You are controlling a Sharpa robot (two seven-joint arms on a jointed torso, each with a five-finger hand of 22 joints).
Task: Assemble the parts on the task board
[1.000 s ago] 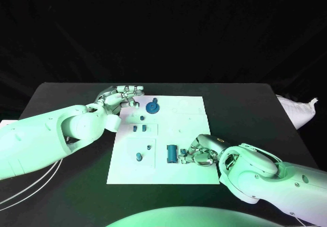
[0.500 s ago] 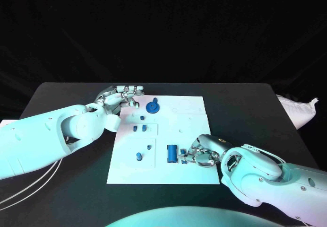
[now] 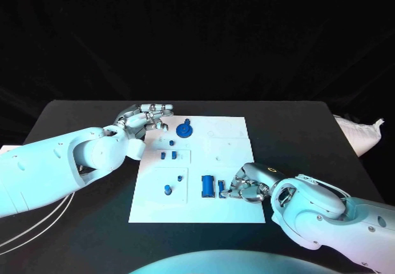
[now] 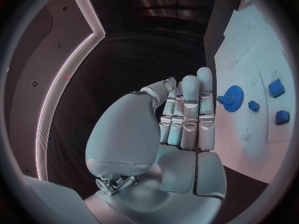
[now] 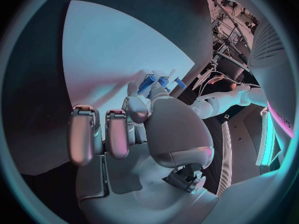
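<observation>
Left robot hand point(image 3: 148, 117): fingers straight and together, holding nothing, at the far left corner of the white task board point(image 3: 234, 160) on the black bench point(image 3: 296, 131). Blue gear point(image 3: 185, 131) just beside it. Small blue pieces point(image 3: 168, 154) mid-board. Blue cylinder point(image 3: 208, 186) near the front edge. Right robot hand point(image 3: 240, 187): fingers curled beside a small blue part point(image 3: 221, 188); hold uncertain.

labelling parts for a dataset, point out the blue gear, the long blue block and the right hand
blue gear point(image 3: 185, 131), head view, centre of its disc
long blue block point(image 3: 208, 186), head view, middle of its top
right hand point(image 3: 240, 188), head view, curled fingers
</observation>
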